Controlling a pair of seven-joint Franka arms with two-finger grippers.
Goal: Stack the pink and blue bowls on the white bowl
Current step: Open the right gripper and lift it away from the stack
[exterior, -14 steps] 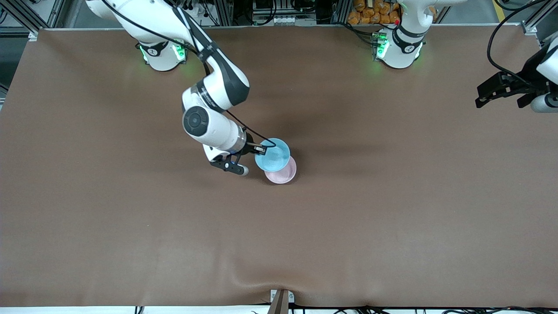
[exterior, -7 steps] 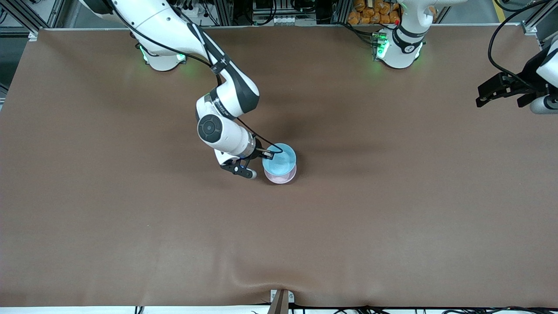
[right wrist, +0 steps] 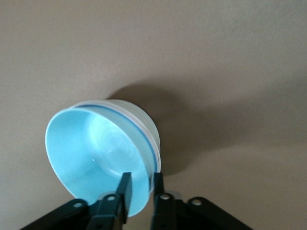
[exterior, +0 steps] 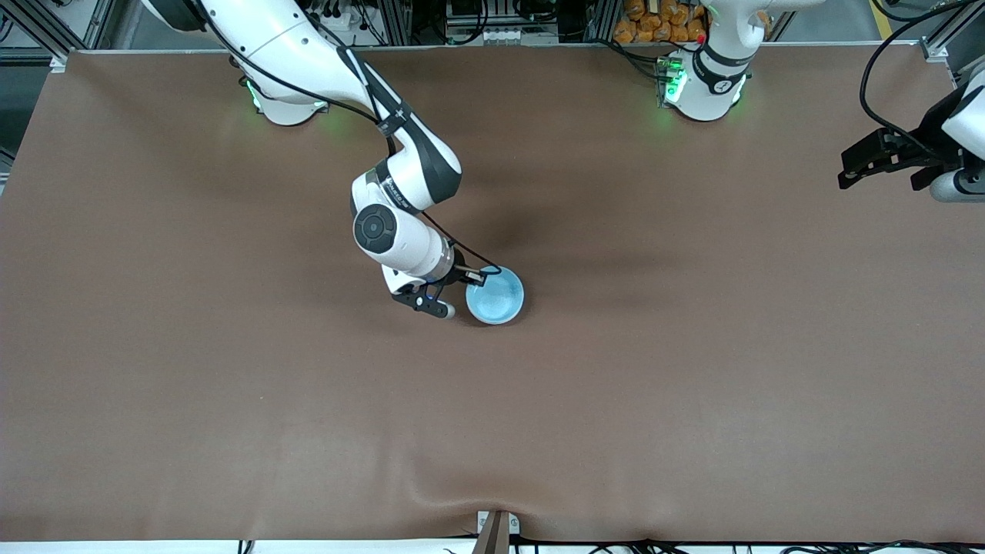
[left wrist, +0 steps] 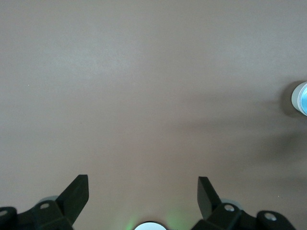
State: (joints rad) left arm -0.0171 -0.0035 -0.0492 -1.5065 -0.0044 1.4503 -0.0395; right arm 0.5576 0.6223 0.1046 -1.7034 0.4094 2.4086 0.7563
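The light blue bowl (exterior: pixel 496 299) sits nested on a stack in the middle of the table and covers what is under it. The pink bowl is hidden in the front view. In the right wrist view the blue bowl (right wrist: pixel 96 153) rests inside a pale bowl (right wrist: pixel 142 120) whose colour I cannot tell, so I cannot tell the white bowl apart. My right gripper (exterior: pixel 472 278) (right wrist: pixel 142 181) is opening to let go of the blue bowl's rim, one finger inside and one outside. My left gripper (exterior: pixel 844 171) (left wrist: pixel 143 184) waits open and empty at the left arm's end of the table.
The brown table mat (exterior: pixel 692 369) lies bare around the stack. The stack also shows at the edge of the left wrist view (left wrist: pixel 301 98).
My right gripper has carried the blue bowl toward the front camera and down onto the pink bowl, which is now covered. The left arm has not moved.
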